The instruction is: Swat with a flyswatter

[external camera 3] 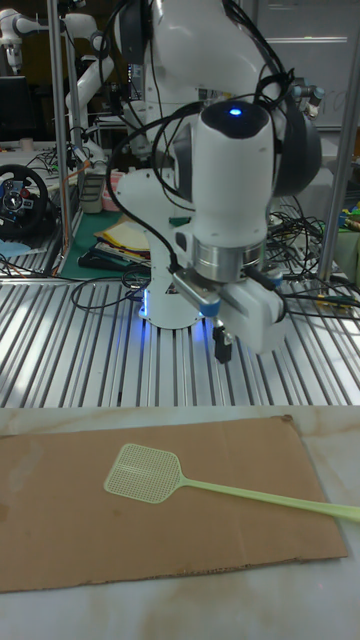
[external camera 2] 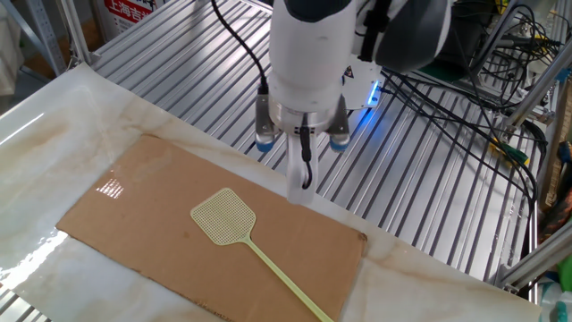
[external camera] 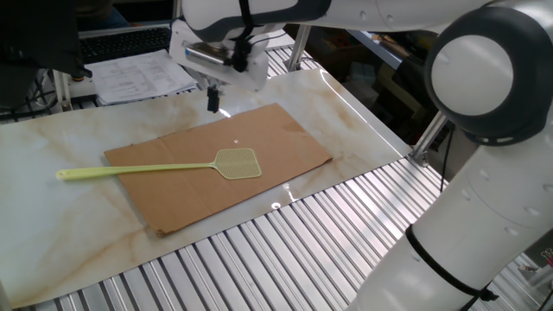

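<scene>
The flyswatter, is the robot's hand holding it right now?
No, the flyswatter lies flat on the cardboard sheet, while the hand hangs in the air apart from it.

No words or numbers clear enough to read. Red sign (external camera 2: 130, 9) with white marks at the top edge, too cut off. Printed papers (external camera: 143, 73) behind the table, too small.

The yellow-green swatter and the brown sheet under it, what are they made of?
The pale yellow-green flyswatter with the long thin handle looks like plastic: one smooth even colour, a slim moulded handle and a fine square mesh head. The flat brown sheet looks like cardboard: matte, tan, with straight cut edges and a slightly worn corner. Both are guesses from their look alone.
</scene>
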